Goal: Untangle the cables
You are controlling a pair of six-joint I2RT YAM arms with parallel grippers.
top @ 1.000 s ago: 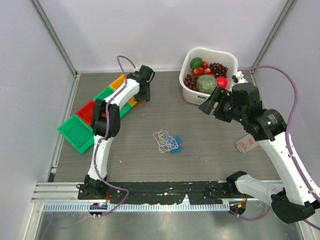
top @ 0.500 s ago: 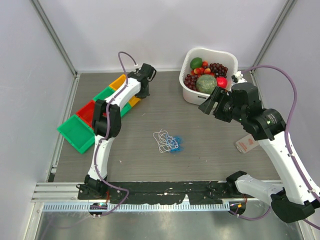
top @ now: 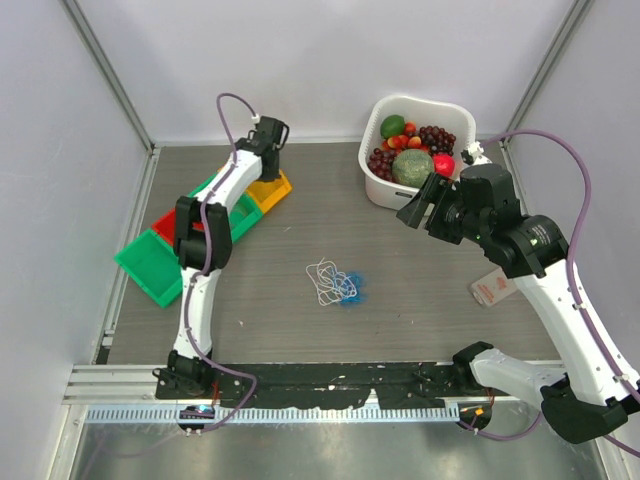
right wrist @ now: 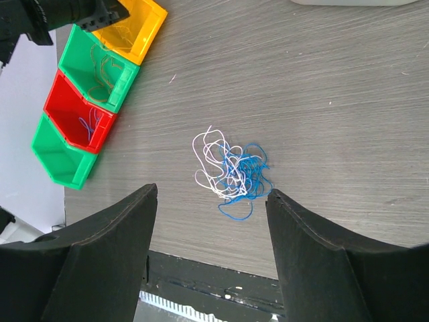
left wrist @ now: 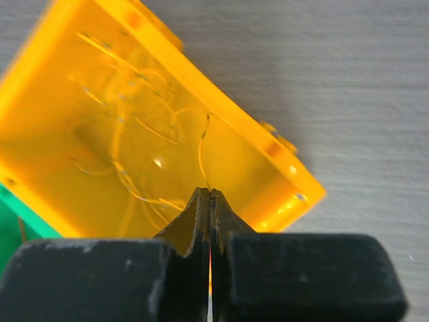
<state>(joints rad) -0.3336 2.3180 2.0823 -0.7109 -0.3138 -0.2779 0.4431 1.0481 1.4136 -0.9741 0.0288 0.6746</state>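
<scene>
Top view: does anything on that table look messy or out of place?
Yes: the white and blue cables lie tangled in a loose heap mid-table, outside the coloured bins that hold other wires.

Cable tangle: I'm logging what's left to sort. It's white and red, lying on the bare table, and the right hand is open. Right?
Not quite: the right wrist view shows the tangle is white and blue, not white and red. It does lie on the bare table, and the right hand is open.
</scene>
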